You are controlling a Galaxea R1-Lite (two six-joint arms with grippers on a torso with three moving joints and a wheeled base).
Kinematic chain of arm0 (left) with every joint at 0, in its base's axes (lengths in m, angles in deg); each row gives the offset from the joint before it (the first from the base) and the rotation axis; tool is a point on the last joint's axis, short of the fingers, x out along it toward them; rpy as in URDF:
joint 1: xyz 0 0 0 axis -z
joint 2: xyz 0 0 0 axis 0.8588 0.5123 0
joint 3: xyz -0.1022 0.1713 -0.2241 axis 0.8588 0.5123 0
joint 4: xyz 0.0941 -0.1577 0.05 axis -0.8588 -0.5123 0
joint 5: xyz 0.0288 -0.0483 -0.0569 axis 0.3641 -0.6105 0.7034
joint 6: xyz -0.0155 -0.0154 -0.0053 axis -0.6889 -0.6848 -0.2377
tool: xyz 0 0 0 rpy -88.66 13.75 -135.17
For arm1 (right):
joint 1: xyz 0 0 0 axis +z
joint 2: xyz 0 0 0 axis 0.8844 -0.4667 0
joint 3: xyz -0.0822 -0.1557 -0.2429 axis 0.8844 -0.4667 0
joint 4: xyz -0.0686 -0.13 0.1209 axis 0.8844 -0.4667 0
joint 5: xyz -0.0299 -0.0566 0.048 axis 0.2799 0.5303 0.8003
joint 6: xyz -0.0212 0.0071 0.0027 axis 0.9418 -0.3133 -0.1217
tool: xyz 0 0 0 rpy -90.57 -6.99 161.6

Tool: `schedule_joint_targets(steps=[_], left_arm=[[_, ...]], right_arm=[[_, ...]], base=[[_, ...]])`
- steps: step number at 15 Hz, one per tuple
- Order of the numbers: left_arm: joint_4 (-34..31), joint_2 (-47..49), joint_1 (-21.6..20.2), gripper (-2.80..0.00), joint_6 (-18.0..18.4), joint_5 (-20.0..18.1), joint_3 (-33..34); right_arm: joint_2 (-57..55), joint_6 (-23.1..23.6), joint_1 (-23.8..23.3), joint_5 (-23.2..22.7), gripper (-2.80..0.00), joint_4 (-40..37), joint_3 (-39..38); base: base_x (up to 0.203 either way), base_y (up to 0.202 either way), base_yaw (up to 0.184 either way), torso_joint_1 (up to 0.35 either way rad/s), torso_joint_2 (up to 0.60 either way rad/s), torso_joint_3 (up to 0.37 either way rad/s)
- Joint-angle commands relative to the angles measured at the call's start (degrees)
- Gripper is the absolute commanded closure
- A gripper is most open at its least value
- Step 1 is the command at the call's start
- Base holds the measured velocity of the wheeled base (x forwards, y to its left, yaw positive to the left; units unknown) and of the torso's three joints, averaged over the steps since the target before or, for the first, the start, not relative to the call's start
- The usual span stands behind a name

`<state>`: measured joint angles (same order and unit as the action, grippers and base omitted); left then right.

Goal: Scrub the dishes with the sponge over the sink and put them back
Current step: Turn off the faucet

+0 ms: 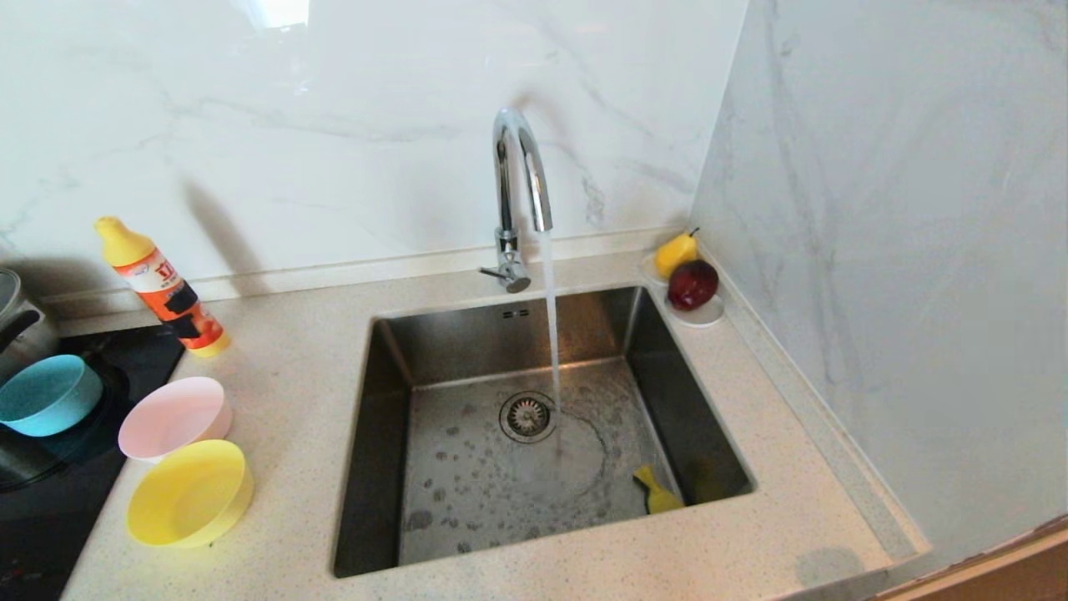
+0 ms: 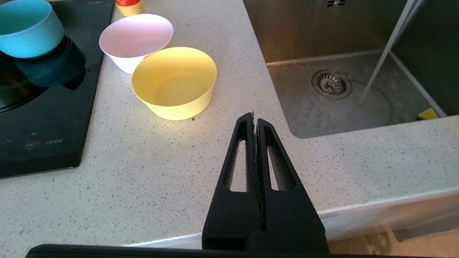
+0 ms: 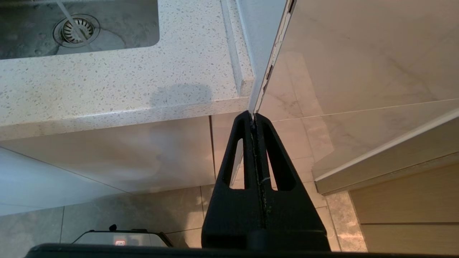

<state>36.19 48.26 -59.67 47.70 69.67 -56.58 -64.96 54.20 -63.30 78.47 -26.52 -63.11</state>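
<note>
Three bowls stand left of the sink [image 1: 392,367]: a yellow bowl [image 1: 190,494] [image 2: 174,81] nearest me, a pink bowl [image 1: 173,419] [image 2: 135,39] behind it, a blue bowl [image 1: 48,395] [image 2: 27,27] on the black cooktop [image 1: 50,501]. The sponge [image 1: 659,492] [image 2: 427,114] lies in the sink's front right corner, yellow foam showing. Water runs from the faucet [image 1: 519,179] beside the drain [image 1: 527,416]. My left gripper [image 2: 254,116] hangs shut and empty over the counter's front, short of the yellow bowl. My right gripper [image 3: 253,115] is shut and empty, below the counter's front right edge.
An orange detergent bottle [image 1: 163,288] leans by the back wall. A steel pot [image 1: 17,321] sits at the far left. A white saucer [image 1: 701,313] with a red apple and a yellow pear stands at the sink's back right. A marble wall [image 1: 901,250] closes the right side.
</note>
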Motion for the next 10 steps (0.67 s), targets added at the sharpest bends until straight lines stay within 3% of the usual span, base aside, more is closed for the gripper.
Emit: schedule_joint_targets(steps=[1, 10], left_arm=[[0.0, -0.01, -0.04, 0.0, -0.01, 0.0, 0.01], [0.0, -0.01, -0.04, 0.0, -0.01, 0.0, 0.01]], right_arm=[[-0.28, 0.02, -0.02, -0.01, 0.0, 0.02, 0.0], [-0.36, 0.01, -0.02, -0.01, 0.0, 0.02, 0.0]], base=[[0.0, 0.0, 0.0, 0.0, 0.0, 0.0], [0.0, 0.0, 0.0, 0.0, 0.0, 0.0]])
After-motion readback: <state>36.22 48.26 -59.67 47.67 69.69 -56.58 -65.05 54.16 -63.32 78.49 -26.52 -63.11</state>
